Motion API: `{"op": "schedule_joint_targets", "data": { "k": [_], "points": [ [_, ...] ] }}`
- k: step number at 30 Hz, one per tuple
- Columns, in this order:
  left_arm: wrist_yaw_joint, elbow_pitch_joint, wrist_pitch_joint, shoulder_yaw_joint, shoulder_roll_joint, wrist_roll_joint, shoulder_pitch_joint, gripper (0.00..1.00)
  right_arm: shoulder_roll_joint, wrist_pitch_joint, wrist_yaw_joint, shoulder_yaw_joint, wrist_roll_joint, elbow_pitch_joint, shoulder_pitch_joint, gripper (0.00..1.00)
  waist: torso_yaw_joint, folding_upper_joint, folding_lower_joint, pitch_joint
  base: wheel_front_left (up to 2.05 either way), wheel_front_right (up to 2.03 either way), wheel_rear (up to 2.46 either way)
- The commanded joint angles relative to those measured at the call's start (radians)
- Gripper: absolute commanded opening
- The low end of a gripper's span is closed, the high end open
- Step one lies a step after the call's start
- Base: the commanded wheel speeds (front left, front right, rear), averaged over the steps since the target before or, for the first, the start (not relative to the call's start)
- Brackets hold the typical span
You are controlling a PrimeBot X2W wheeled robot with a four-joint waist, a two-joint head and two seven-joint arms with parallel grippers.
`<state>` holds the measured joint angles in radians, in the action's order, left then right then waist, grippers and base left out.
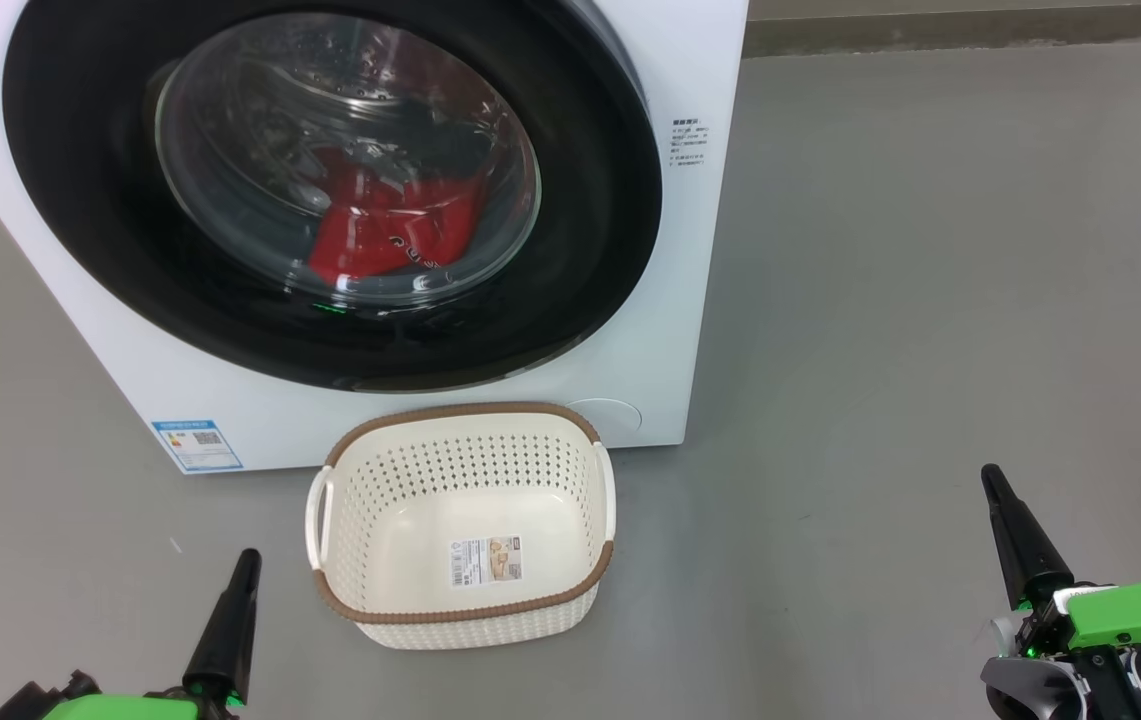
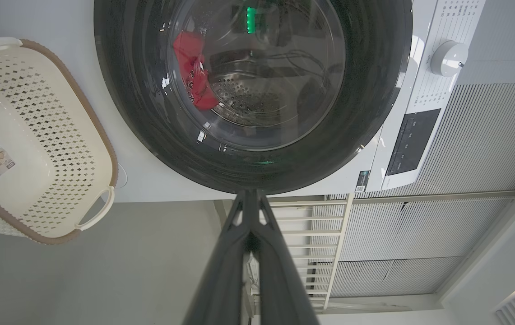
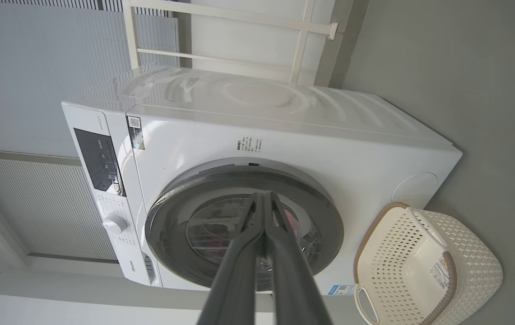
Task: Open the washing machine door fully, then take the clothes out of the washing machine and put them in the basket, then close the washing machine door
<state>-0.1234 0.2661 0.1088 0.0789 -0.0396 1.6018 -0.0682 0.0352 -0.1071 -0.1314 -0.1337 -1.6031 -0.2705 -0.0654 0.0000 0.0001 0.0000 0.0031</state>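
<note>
The white washing machine (image 1: pixel 650 330) stands ahead with its black-rimmed round door (image 1: pixel 90 220) flat against its front. Red clothes (image 1: pixel 385 225) lie in the drum behind the door's glass bowl, seen too in the left wrist view (image 2: pixel 192 79). An empty cream basket (image 1: pixel 450 610) sits on the floor just before the machine. My left gripper (image 1: pixel 245 560) is low at the left, shut on nothing, well short of the basket. My right gripper (image 1: pixel 990 478) is low at the right, also shut and empty. Both point towards the machine (image 3: pixel 284 135) and its door (image 2: pixel 365 90).
Grey floor (image 1: pixel 930 300) spreads wide to the right of the machine. A control panel and dial (image 2: pixel 447 58) run along the machine's top front. Pale ribbed wall panels (image 3: pixel 36 67) and a cream rail frame (image 3: pixel 221 58) stand behind it.
</note>
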Motion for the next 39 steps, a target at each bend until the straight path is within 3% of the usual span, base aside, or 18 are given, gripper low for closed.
{"op": "schedule_joint_targets", "data": {
  "k": [1,8,9,14,21,27,39],
  "points": [
    [-0.007,-0.021,0.004,0.034,-0.011,0.007,-0.04,0.0,0.015,-0.006,0.001,0.02,-0.006,0.026,-0.042,0.0,0.0,-0.0001,0.0,0.0,0.0,0.0,0.0],
    [-0.007,-0.021,0.004,0.034,-0.011,0.007,-0.04,0.0,0.015,-0.006,0.001,0.02,-0.006,0.026,-0.042,0.0,0.0,-0.0001,0.0,0.0,0.0,0.0,0.0],
    [0.0,0.0,0.0,0.0,0.0,0.0,0.0,1.0,0.0,0.0,0.0,0.0,0.0,0.0,0.0,1.0,0.0,-0.0001,0.0,0.0,0.0,0.0,0.0],
    [0.001,0.057,-0.001,-0.01,0.014,0.0,0.036,1.0,-0.021,0.002,0.0,0.009,0.0,-0.062,0.039,1.0,0.0,-0.0001,0.0,0.0,0.0,0.0,0.0],
    [0.001,0.055,-0.019,-0.031,0.013,0.002,0.018,1.0,-0.019,0.02,0.0,0.03,-0.002,-0.06,0.023,1.0,0.0,-0.0001,0.0022,-0.001,0.0,0.0,0.0],
    [0.0,0.053,-0.034,-0.046,0.011,-0.003,0.004,1.0,-0.016,0.036,0.0,0.048,0.009,-0.06,0.01,1.0,0.0,-0.0001,0.0001,0.002,0.0,0.0,0.0],
    [0.001,0.046,-0.072,-0.071,0.004,-0.131,-0.03,1.0,-0.013,0.073,0.0,0.073,0.092,-0.062,-0.021,1.0,0.002,-0.0001,0.0,0.004,0.0,0.0,0.0]
  ]
}}
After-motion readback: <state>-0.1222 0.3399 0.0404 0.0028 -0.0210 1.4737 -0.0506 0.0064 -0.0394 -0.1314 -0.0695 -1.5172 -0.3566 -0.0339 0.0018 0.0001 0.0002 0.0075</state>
